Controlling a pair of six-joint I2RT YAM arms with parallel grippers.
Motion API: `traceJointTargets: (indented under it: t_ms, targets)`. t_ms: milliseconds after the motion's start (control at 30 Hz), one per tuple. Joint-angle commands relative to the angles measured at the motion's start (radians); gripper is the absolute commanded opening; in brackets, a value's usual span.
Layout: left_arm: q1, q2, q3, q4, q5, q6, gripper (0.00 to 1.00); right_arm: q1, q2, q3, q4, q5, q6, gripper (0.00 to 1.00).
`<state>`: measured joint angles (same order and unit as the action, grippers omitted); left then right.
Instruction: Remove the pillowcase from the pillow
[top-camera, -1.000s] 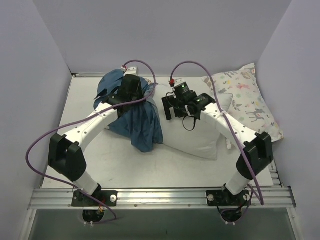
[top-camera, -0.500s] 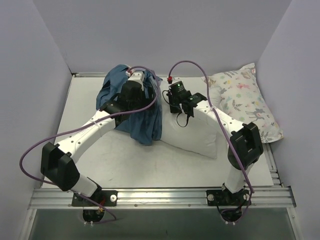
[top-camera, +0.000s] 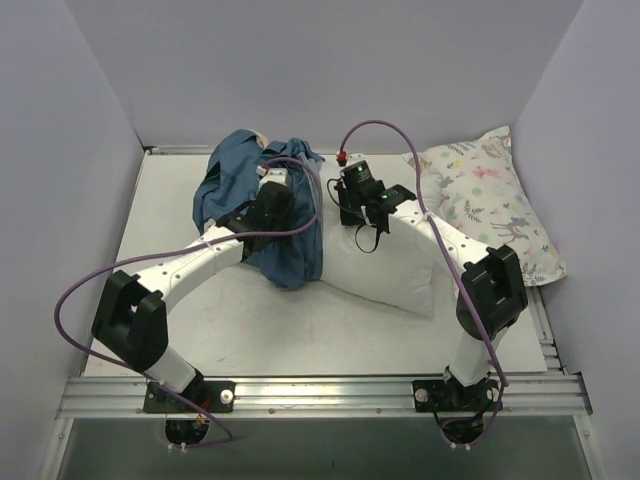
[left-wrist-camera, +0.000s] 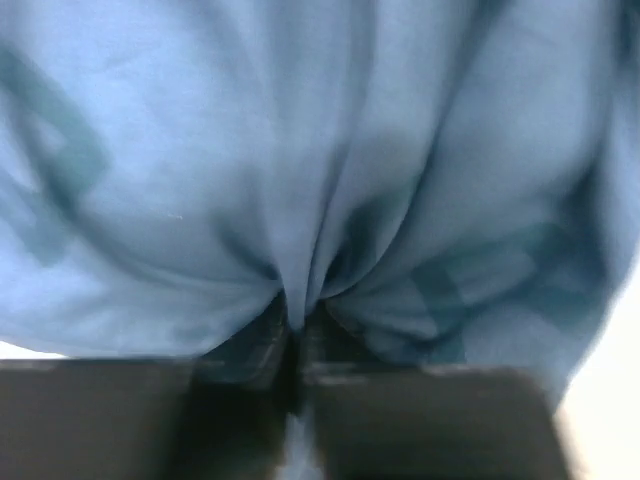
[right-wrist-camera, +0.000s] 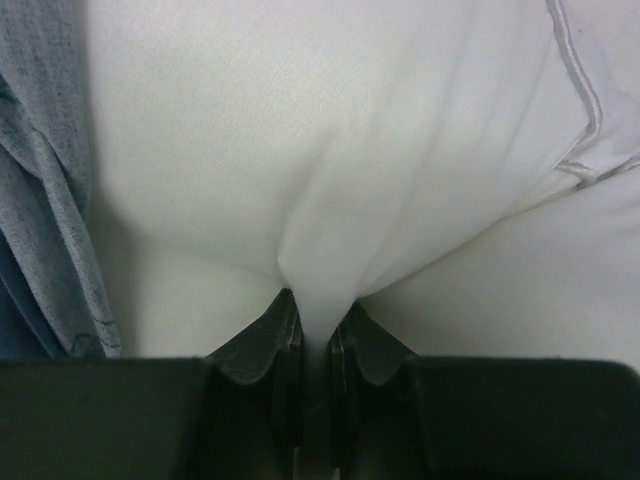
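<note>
Pillowcase sits bunched at the back of the table, draped over the left end of the pillow. Left gripper pinches a fold of it; right gripper clamps white pillow fabric. Patterned pillow lies far right.

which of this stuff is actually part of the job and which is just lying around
Part of the job:
- blue pillowcase, pinched in the left gripper
- plain white pillow, pinched in the right gripper

Just lying about:
- patterned pillow, far right, in neither gripper
</note>
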<state>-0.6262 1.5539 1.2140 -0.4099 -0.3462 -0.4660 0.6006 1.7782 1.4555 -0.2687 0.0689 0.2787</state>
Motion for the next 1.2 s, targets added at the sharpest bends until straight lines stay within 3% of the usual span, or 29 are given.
traceJointTargets:
  t_ms: [0, 167, 500, 700, 800, 933, 967, 1000, 1033, 1133, 1167]
  targets:
    - [0.039, 0.021, 0.062, -0.072, -0.178, -0.017, 0.0, 0.007, 0.01, -0.052, -0.132, -0.09, 0.031, 0.0]
    - [0.193, -0.057, 0.05, -0.17, -0.303, -0.056, 0.0, -0.034, -0.066, -0.075, -0.144, -0.077, 0.027, 0.0]
    - [0.528, -0.244, -0.014, -0.193, -0.329, -0.065, 0.0, -0.15, -0.158, 0.015, -0.227, -0.087, 0.024, 0.0]
    - [0.589, -0.305, -0.011, -0.192, -0.298, -0.045, 0.0, -0.171, -0.18, 0.16, -0.305, -0.086, 0.014, 0.0]
    - [0.592, -0.269, -0.014, -0.184, -0.098, -0.002, 0.0, -0.163, -0.186, 0.172, -0.311, -0.16, -0.009, 0.0]
    - [0.508, -0.247, -0.103, -0.147, -0.022, -0.028, 0.0, -0.055, -0.171, 0.157, -0.31, -0.132, -0.102, 0.02]
    - [0.463, -0.244, -0.119, -0.139, -0.027, -0.045, 0.0, 0.0, -0.166, 0.152, -0.307, -0.118, -0.114, 0.15]
    - [0.445, -0.239, -0.149, -0.124, -0.028, -0.052, 0.0, 0.023, -0.16, 0.149, -0.294, -0.112, -0.131, 0.5]
    - [0.43, -0.229, -0.159, -0.121, -0.031, -0.066, 0.0, 0.045, -0.161, 0.131, -0.281, -0.098, -0.151, 0.66]
    - [0.405, -0.216, -0.186, -0.109, -0.022, -0.082, 0.0, 0.146, -0.177, 0.092, -0.235, -0.074, -0.188, 0.99]
    - [0.404, -0.215, -0.192, -0.103, -0.019, -0.083, 0.0, 0.2, -0.181, 0.086, -0.222, -0.007, -0.22, 1.0]
